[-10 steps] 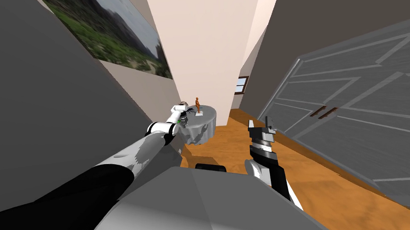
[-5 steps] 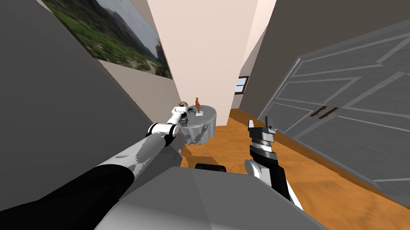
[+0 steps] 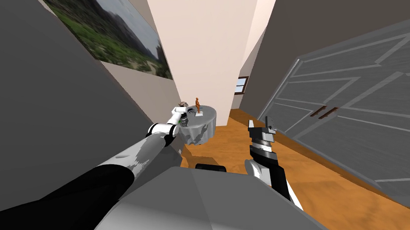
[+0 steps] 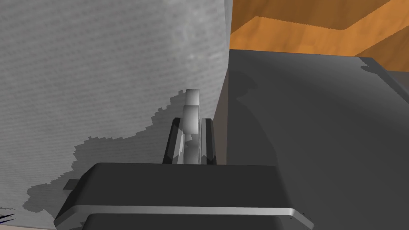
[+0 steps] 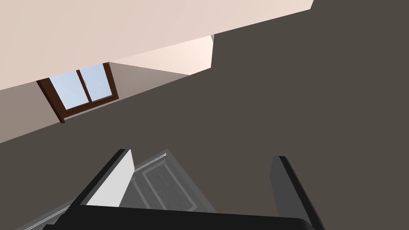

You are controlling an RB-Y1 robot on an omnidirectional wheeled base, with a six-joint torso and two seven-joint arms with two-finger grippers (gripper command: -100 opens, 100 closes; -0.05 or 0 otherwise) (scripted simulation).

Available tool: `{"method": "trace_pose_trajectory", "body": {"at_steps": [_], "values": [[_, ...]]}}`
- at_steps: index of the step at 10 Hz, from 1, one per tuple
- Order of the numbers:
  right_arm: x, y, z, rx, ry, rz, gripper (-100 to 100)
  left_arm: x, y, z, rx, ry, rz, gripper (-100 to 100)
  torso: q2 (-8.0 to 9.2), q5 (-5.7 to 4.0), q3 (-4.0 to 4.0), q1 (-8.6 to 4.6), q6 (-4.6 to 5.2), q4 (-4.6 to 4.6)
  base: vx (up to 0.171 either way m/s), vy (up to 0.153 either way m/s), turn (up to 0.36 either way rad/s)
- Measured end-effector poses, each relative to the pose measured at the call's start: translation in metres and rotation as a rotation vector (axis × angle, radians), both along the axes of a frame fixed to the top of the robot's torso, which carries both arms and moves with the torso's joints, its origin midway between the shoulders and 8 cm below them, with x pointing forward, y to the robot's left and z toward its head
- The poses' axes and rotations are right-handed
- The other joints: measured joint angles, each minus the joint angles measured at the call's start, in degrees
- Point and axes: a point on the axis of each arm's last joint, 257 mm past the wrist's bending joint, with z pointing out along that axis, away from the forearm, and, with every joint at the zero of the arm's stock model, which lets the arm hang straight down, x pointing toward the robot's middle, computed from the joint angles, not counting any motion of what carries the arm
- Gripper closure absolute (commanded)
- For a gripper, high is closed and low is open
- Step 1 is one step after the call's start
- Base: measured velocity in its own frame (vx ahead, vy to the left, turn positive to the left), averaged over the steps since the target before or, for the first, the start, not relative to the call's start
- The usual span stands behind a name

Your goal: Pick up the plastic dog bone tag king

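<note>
Head view: left arm (image 3: pixel 155 136) extended to the near left edge of a round, grey-draped surface (image 3: pixel 205 122); an orange figurine (image 3: pixel 197 105) on a white base stands near its middle; right arm (image 3: pixel 263 150) held upright above the wood floor (image 3: pixel 326 179). Left wrist view: left jaws clenched on a pale grey bone tag (image 4: pixel 192 115), at the surface's edge. Right wrist view: right jaws released, fingers (image 5: pixel 114 181) spread.
</note>
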Motion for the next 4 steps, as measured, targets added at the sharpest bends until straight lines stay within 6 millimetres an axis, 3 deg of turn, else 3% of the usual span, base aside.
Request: {"method": "trace_pose_trajectory", "body": {"at_steps": [3, 4], "values": [[0.0, 0.0, 0.0, 0.0, 0.0, 0.0, 0, 0.0004, 0.0001, 0.0157, 0.0, -0.001, 0.001, 100, -0.05, -0.01, -0.04, 0.02, 0.02, -0.02, -0.003, -0.002, 0.001], [0.0, 0.0, 0.0, 0.0, 0.0, 0.0, 0, 0.0008, 0.0003, 0.016, 0.0, -0.002, 0.001, 0, -0.09, 0.0, -0.07, 0.04, 0.03, -0.05, 0.0, 0.0, 0.0]]}}
